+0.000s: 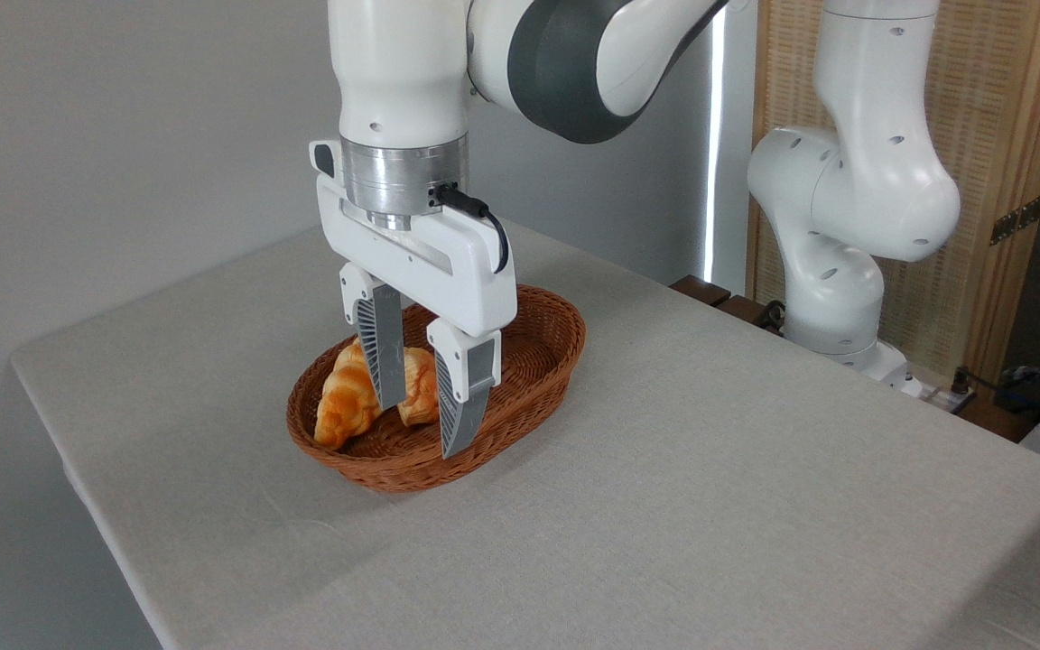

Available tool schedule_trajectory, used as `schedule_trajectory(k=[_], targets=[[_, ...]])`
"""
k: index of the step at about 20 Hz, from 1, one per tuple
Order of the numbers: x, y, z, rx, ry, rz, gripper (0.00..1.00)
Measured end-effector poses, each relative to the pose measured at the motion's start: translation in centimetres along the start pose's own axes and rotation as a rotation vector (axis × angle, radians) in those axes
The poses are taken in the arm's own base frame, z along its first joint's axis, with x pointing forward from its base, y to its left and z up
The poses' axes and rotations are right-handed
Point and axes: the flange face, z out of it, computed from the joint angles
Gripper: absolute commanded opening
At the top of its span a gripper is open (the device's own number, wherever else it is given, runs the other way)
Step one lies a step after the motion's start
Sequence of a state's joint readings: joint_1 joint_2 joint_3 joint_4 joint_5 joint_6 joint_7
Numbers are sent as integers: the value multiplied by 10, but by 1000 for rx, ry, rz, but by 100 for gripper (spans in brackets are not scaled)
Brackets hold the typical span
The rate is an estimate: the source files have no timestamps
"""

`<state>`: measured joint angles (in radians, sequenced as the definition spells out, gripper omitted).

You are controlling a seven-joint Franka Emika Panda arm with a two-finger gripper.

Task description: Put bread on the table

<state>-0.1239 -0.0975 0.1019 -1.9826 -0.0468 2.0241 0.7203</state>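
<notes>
End effector [421, 422] fingers are spread apart above the bread [418, 386] in the basket [538, 361]; it could snag the croissant [346, 402] touching it.

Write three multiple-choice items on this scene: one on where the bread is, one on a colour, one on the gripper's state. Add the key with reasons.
1. Where is the bread?
A. In the basket
B. On the bare table
C. Lifted clear above the basket

2. What colour is the basket?
A. White
B. Brown
C. Blue

3. How does the gripper stand?
A. Shut on nothing, away from the basket
B. Lying on the table
C. Open, fingers above the basket and the bread

Key: A, the bread lies inside the rim beside the croissant; B, the wicker is brown; C, a gap shows between the fingers, with the bread below it.
</notes>
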Motion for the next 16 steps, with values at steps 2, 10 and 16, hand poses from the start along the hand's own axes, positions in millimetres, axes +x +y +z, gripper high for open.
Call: schedule_trajectory(k=[2, 10, 16], targets=[[0, 0, 0, 0, 0, 1, 100], [1, 3, 2, -9, -9, 4, 100], [1, 9, 7, -37, -42, 14, 100]])
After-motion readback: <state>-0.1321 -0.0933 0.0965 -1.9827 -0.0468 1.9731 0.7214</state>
